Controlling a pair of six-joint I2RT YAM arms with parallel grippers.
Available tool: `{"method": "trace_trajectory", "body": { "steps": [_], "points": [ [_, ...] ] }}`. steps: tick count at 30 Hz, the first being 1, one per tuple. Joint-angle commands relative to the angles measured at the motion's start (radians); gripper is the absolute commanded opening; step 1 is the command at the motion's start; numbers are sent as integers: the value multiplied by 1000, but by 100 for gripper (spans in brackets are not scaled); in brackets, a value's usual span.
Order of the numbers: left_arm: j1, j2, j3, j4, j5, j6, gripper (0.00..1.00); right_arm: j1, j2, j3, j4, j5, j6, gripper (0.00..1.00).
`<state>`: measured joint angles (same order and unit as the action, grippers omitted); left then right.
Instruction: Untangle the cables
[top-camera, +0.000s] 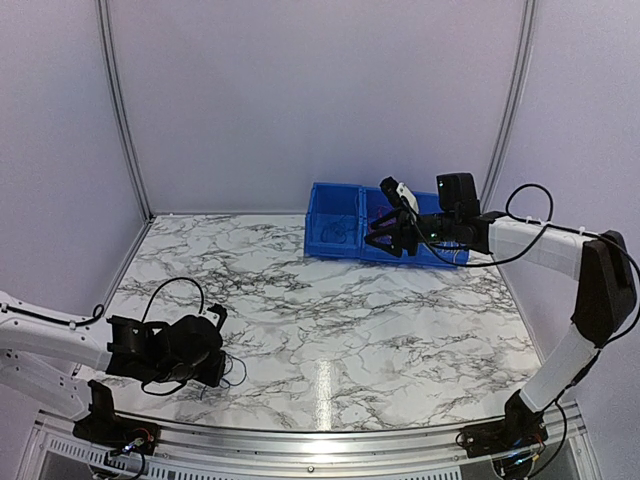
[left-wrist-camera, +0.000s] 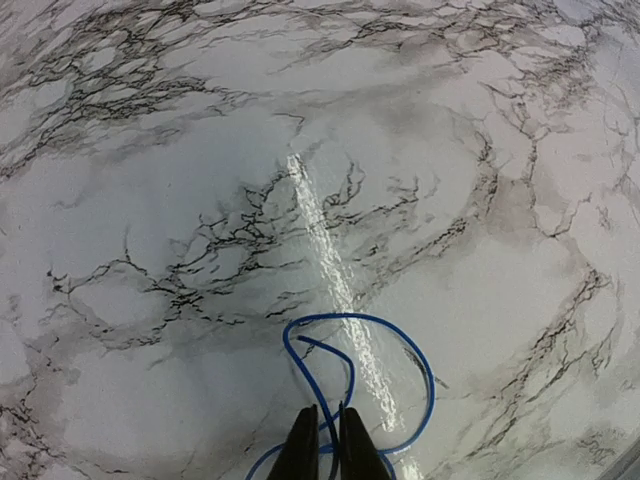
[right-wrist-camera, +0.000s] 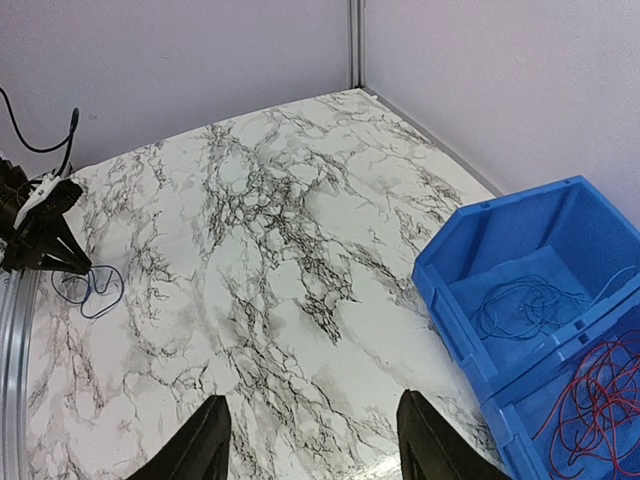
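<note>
Left arm: nearest the viewer, lying low along the near-left corner of the table (top-camera: 330, 330), white with a black wrist.
Left gripper (left-wrist-camera: 328, 450): fingers drawn narrow, almost touching, pinching a blue cable (left-wrist-camera: 330, 317) between their tips just above the marble.
Blue cable: one thin wire curling in a loose open loop flat on the table just ahead of the left fingertips. One end curves back inside the loop. From the right wrist camera it shows as a small blue ring beside the left gripper, well apart from everything else.
Table: white marble pattern with dark grey veins and a bright streak of reflected light down the middle.
Right arm: rises from the near-right corner, bends at a black elbow and reaches to the far right of the table.
Right gripper (right-wrist-camera: 315, 440): jaws spread wide, holding nothing, up in the air by the right half of a blue bin (right-wrist-camera: 520, 195).
Blue bin: plastic, with three compartments, standing at the far edge, right of centre.
Left compartment: a small tangle of blue cables (right-wrist-camera: 525, 305) lying on its floor.
Middle compartment: a denser tangle of red cables (right-wrist-camera: 600, 400).
Walls (top-camera: 320, 90): plain pale panels joined by metal strips, closing in the table behind and at both sides.
</note>
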<state>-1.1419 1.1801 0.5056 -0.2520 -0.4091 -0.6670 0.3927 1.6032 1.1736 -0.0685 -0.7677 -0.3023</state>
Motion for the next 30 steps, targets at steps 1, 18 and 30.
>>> {"method": "trace_trajectory", "body": {
  "steps": [1,18,30],
  "points": [
    [-4,28,62,-84,-56,54,0,5,-10,3,3,-27,-14,57],
    [-4,-161,153,362,-50,317,0,127,-26,8,29,-255,98,71],
    [-5,45,323,452,43,373,0,378,87,81,-38,-124,122,84]
  ]
}}
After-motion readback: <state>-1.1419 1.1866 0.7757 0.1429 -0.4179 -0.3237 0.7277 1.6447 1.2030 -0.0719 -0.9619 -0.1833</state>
